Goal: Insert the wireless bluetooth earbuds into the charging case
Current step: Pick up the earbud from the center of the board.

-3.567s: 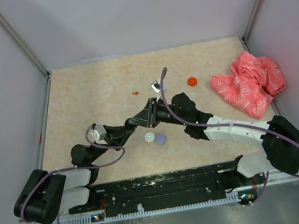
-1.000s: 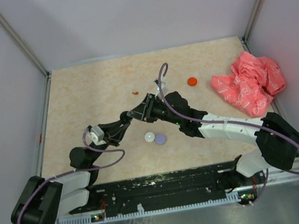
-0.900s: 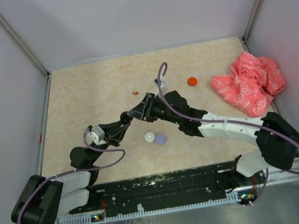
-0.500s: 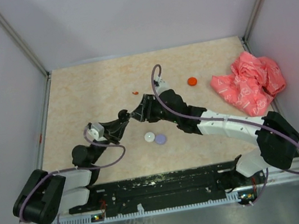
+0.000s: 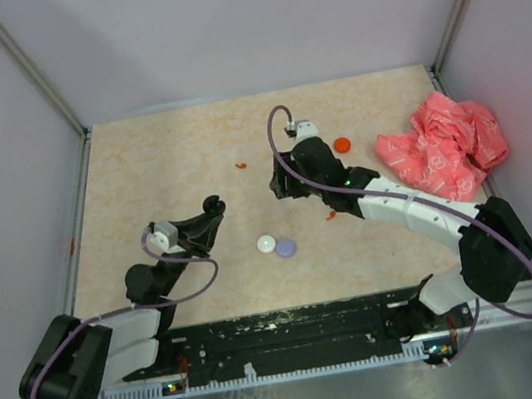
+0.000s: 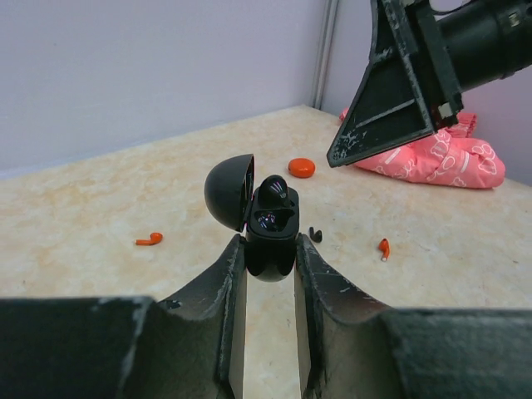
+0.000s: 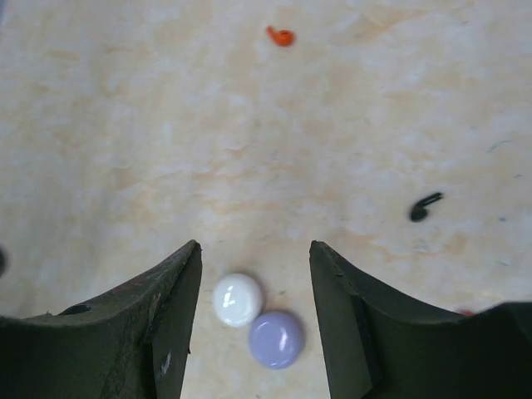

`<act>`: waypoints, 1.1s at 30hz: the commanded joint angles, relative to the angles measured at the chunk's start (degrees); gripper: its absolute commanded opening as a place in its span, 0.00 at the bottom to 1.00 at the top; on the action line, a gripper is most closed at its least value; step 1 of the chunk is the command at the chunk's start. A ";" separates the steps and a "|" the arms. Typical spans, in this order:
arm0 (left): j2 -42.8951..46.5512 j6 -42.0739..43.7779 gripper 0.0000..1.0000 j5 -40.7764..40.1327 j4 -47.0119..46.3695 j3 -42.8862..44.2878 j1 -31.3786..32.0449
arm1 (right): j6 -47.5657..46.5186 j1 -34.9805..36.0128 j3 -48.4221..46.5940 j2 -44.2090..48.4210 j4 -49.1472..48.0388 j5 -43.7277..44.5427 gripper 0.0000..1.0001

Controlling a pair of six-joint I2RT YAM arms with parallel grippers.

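Observation:
My left gripper (image 6: 270, 249) (image 5: 209, 208) is shut on a black charging case (image 6: 270, 229), held above the table with its lid swung open to the left. A black rounded piece (image 6: 275, 189) sits in the case's mouth. Loose earbuds lie on the table: a red one (image 6: 148, 240) (image 5: 240, 165), another red one (image 6: 383, 247) (image 5: 330, 216) and a black one (image 6: 315, 234) (image 7: 425, 207). My right gripper (image 7: 255, 253) (image 5: 279, 185) hangs open and empty over the table, right of the case and apart from it.
A white disc (image 7: 238, 299) (image 5: 267, 244) and a lilac disc (image 7: 277, 339) (image 5: 286, 248) lie touching below the right fingers. An orange disc (image 5: 341, 145) sits farther back. A crumpled pink bag (image 5: 445, 149) lies at the right edge. Walls enclose the table.
The right gripper has opened and drawn back to the right, away from the case. The left gripper, still shut on the case, has moved slightly left.

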State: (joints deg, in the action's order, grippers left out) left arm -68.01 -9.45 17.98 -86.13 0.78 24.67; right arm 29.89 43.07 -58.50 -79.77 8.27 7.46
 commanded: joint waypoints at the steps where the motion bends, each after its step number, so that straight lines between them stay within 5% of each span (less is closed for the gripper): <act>1: 5.21 0.84 0.00 0.00 6.89 1.24 0.12 | -6.89 -4.59 -0.92 -1.99 3.46 4.42 0.55; 13: 8.06 5.02 0.00 0.51 14.88 2.23 0.10 | -17.47 -11.02 -3.96 -16.52 0.69 0.52 0.52; 33: 6.49 4.98 0.00 3.14 14.19 2.98 0.09 | -13.81 -13.36 -6.90 -25.14 1.80 -6.33 0.52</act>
State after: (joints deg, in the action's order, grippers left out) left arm -61.30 -4.84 19.92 -70.54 2.63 24.67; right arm 15.16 29.87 -62.74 -104.40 10.85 4.16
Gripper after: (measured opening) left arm 0.299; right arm 0.521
